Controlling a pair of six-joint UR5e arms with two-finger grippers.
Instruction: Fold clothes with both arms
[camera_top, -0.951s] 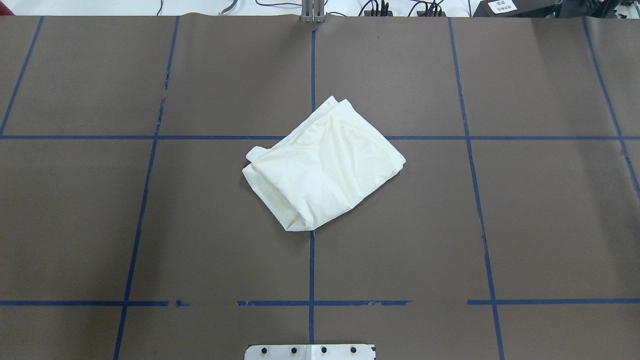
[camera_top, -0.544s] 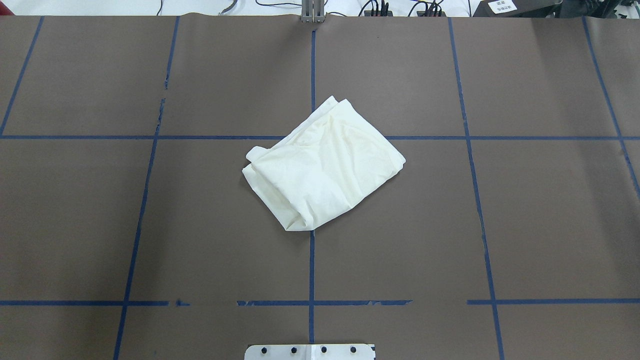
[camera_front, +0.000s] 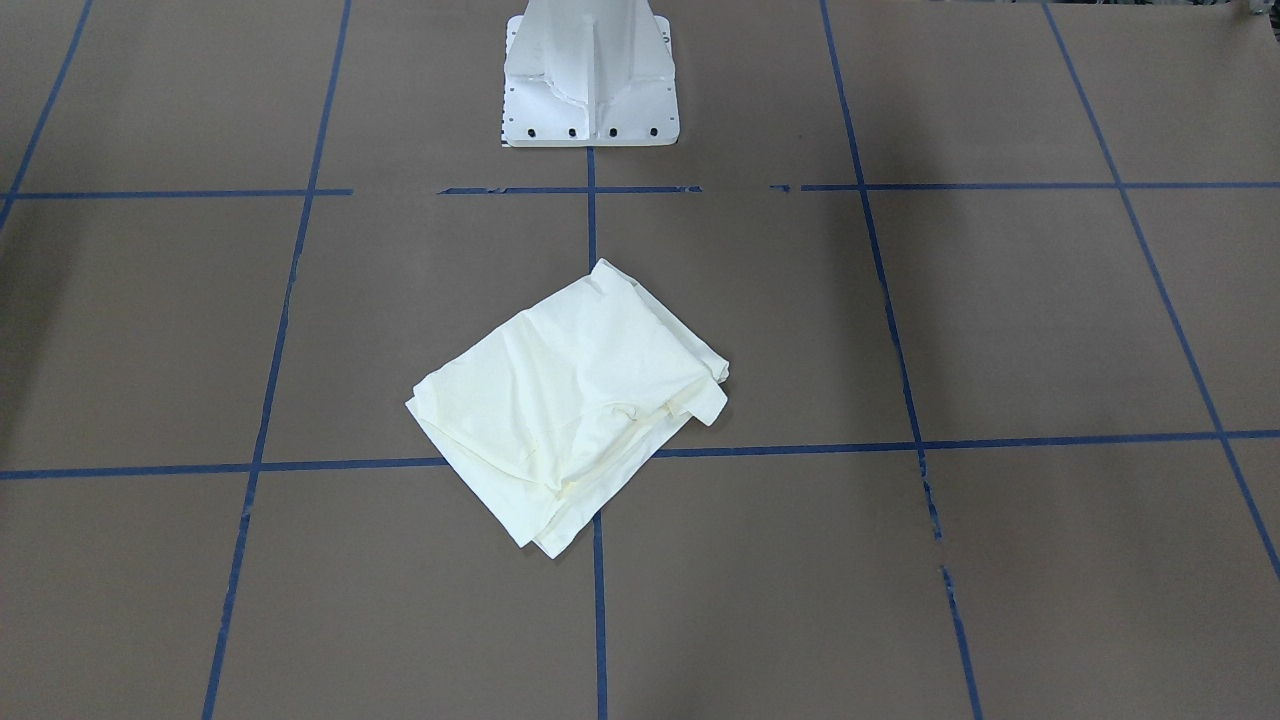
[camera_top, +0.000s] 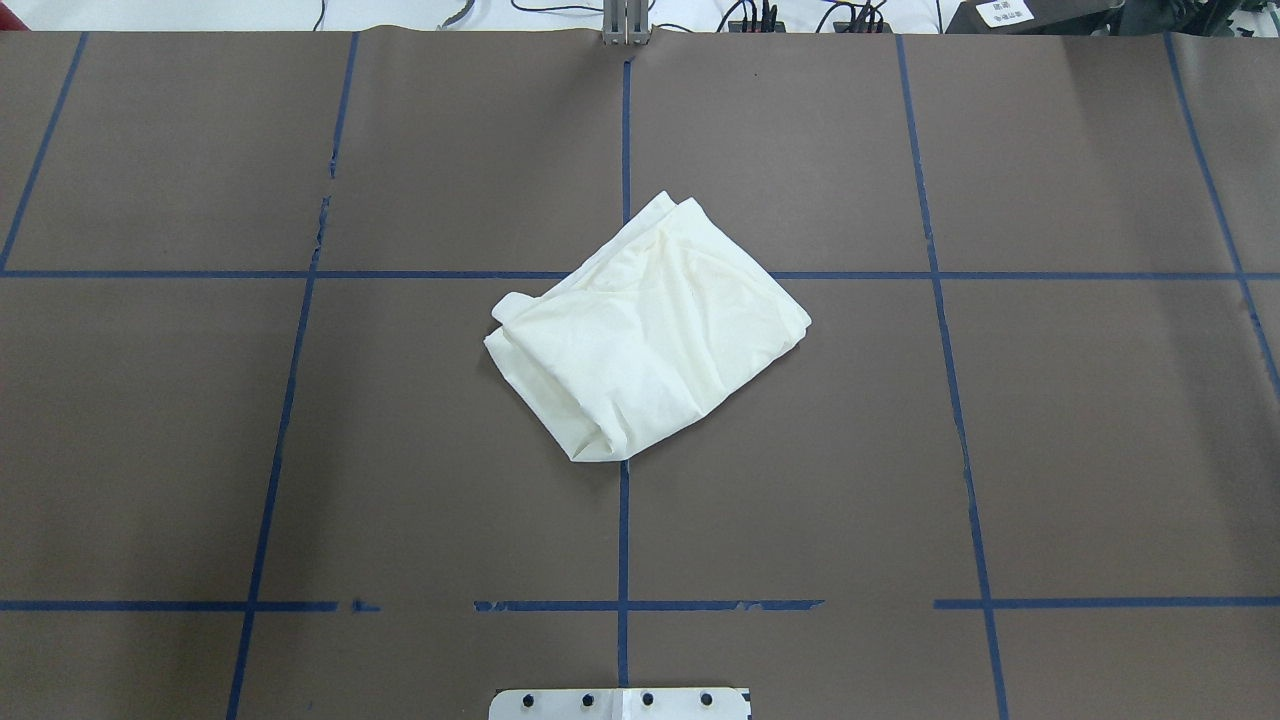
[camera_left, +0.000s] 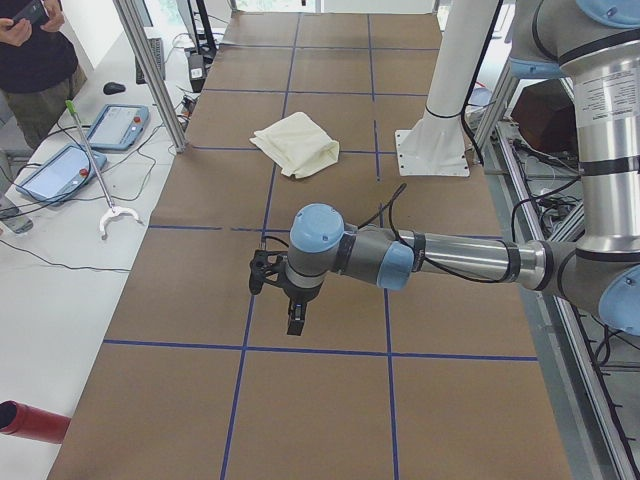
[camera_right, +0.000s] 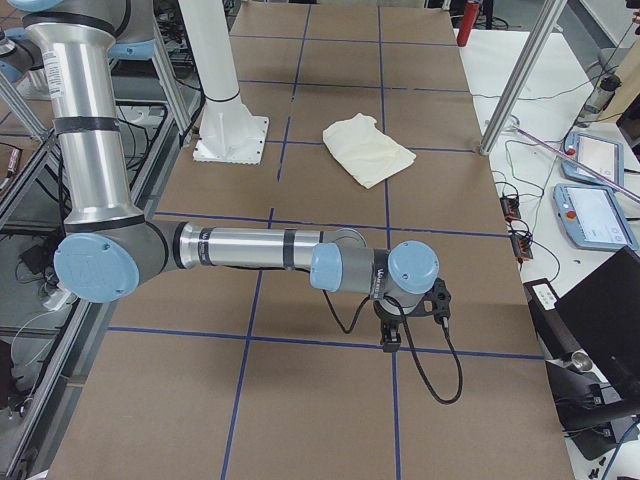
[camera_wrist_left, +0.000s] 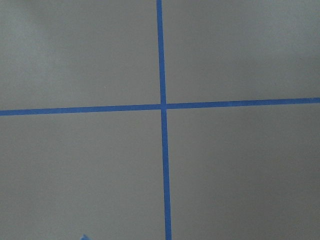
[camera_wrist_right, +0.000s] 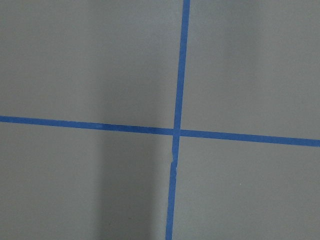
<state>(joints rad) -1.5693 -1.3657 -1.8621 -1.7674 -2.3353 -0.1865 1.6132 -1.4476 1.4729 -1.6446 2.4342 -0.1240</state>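
Observation:
The cream shirt (camera_top: 650, 330) lies folded into a compact, tilted bundle at the middle of the brown table, plain side up; no print shows. It also shows in the front view (camera_front: 570, 400) and in both side views (camera_left: 297, 142) (camera_right: 368, 148). My left gripper (camera_left: 295, 322) hangs over the table's left end, far from the shirt, and shows only in the left side view. My right gripper (camera_right: 388, 342) hangs over the right end and shows only in the right side view. I cannot tell whether either is open or shut. Both wrist views show only bare table.
Blue tape lines (camera_top: 623, 540) mark a grid on the brown table cover. The white pedestal base (camera_front: 590, 75) stands at the robot's edge. Teach pendants (camera_left: 118, 125) and a person stand beside the table's far side.

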